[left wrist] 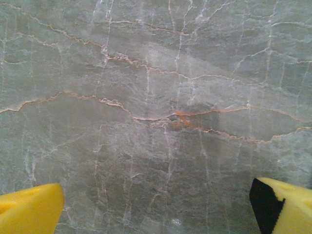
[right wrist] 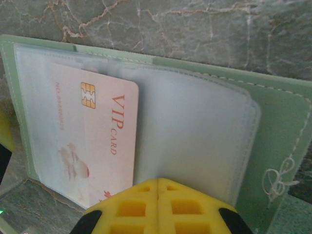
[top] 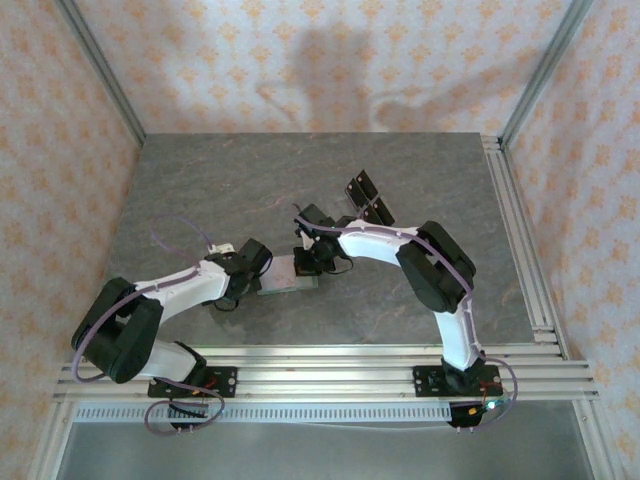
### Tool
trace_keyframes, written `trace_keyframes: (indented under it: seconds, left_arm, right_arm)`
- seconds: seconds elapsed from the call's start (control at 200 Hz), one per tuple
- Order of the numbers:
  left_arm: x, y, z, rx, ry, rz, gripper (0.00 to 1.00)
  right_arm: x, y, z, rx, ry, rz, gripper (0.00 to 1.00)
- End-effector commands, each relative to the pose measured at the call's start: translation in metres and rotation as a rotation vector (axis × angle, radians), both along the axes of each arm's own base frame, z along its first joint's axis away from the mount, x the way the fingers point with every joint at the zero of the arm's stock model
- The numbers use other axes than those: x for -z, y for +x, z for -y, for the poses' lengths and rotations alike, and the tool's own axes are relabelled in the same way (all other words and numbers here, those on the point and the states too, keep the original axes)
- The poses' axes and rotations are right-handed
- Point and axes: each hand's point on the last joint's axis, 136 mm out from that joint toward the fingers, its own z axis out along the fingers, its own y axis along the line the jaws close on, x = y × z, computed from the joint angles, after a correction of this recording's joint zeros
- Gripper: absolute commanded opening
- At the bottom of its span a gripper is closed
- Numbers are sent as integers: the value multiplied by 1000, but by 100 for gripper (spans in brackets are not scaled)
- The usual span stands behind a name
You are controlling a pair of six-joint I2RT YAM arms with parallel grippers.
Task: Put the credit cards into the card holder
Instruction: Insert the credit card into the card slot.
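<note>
The card holder [right wrist: 282, 126] lies open on the marble table, sage green with clear plastic sleeves inside. One pale pink credit card [right wrist: 97, 136], printed "VIP CARD" with a gold chip, sits partly inside the left sleeve, its near end sticking out. My right gripper [right wrist: 158, 183] is shut with nothing between its fingers, and its tips rest on the middle sleeve just right of the card. From above, the card holder [top: 288, 280] lies between the two grippers. My right gripper [top: 310, 262] is over it. My left gripper [top: 262, 270] is at its left side. That left gripper [left wrist: 156, 209] is open over bare marble.
Two black rectangular pieces [top: 367, 200] lie behind the right arm's forearm. Aluminium rails [top: 520, 230] run along the right and near edges of the table. Patterned walls close in the back and sides.
</note>
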Motion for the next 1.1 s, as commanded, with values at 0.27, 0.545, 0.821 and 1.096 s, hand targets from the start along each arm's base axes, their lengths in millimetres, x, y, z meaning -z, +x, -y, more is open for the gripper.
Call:
trace_keyframes:
  seconds: [0.27, 0.545, 0.821, 1.096]
  left_arm:
    - [6, 0, 0, -14, -4, -22, 100]
    - [9, 0, 1, -11, -7, -31, 100]
    - [9, 0, 2, -9, -10, -32, 100]
    - [10, -1, 1, -10, -11, -35, 100]
  right_arm:
    - [-5, -3, -20, -58, -12, 14, 0]
    - [-5, -3, -34, -73, 5, 3, 0]
    - [-25, 4, -33, -69, 12, 64, 0]
    - [-29, 12, -18, -40, -18, 94, 0]
